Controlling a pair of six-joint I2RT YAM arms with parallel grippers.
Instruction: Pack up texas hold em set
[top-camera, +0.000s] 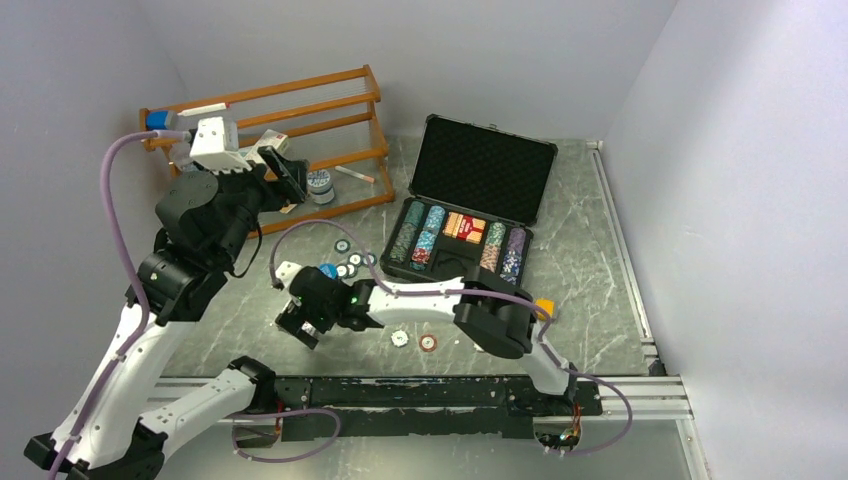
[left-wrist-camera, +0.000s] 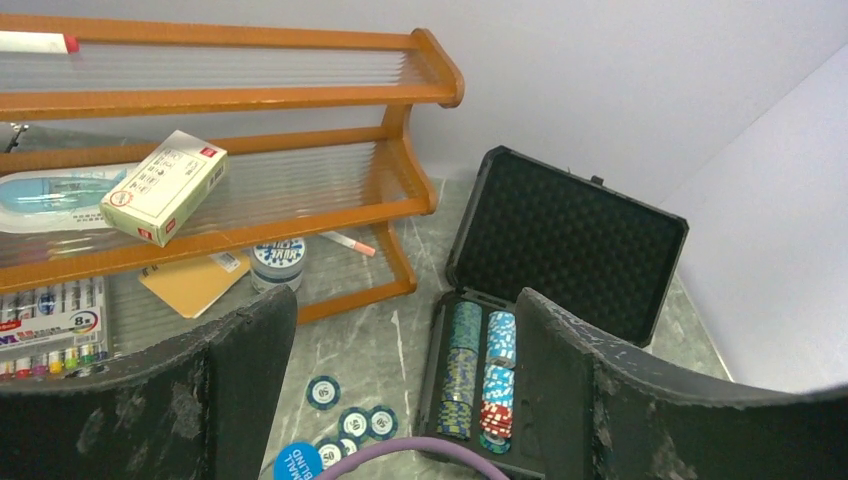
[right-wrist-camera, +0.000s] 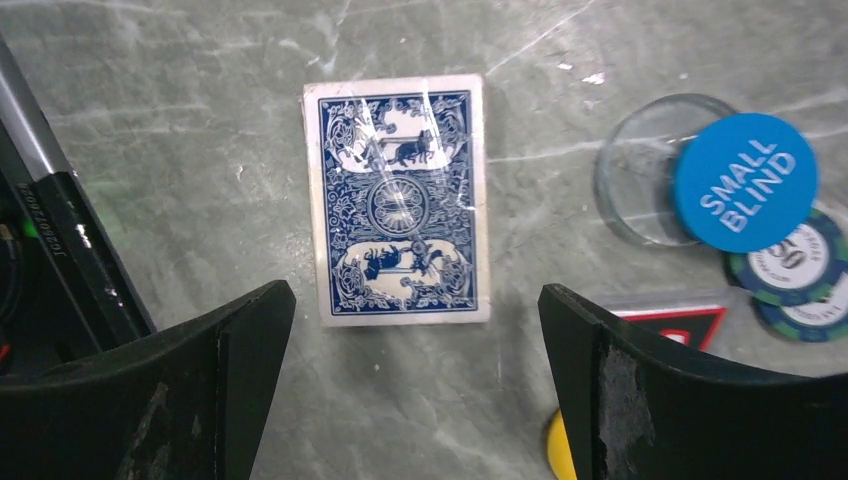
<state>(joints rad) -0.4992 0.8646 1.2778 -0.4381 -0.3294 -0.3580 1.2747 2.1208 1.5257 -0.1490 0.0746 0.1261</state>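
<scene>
While the right gripper (top-camera: 300, 326) is hovering low over the grey marbled table (top-camera: 590, 260) with its fingers (right-wrist-camera: 240, 350) spread wide and pinching nothing, a blue-backed card deck (right-wrist-camera: 400, 200) is lying flat just beyond them in the wrist view, touching neither finger. At the deck's 3 o'clock in that view, a blue SMALL BLIND button (right-wrist-camera: 745, 180) is overlapping a clear disc (right-wrist-camera: 630, 190) and some green-edged chips (right-wrist-camera: 790, 268). In the overhead view a white chip (top-camera: 400, 338) and a red chip (top-camera: 428, 343) are sitting at this gripper's 3 o'clock, and a few more loose chips (top-camera: 355, 260) are lying at its 1 o'clock. Farther back, at 2 o'clock, the black case (top-camera: 485, 170) is standing open with its lid upright, rows of striped chips (top-camera: 420, 235) and a red deck (top-camera: 465, 226) filling its tray. The left gripper (top-camera: 290, 180) is hanging raised at 12 o'clock, before the orange wooden rack (top-camera: 300, 110), its claw likewise spread and empty.
</scene>
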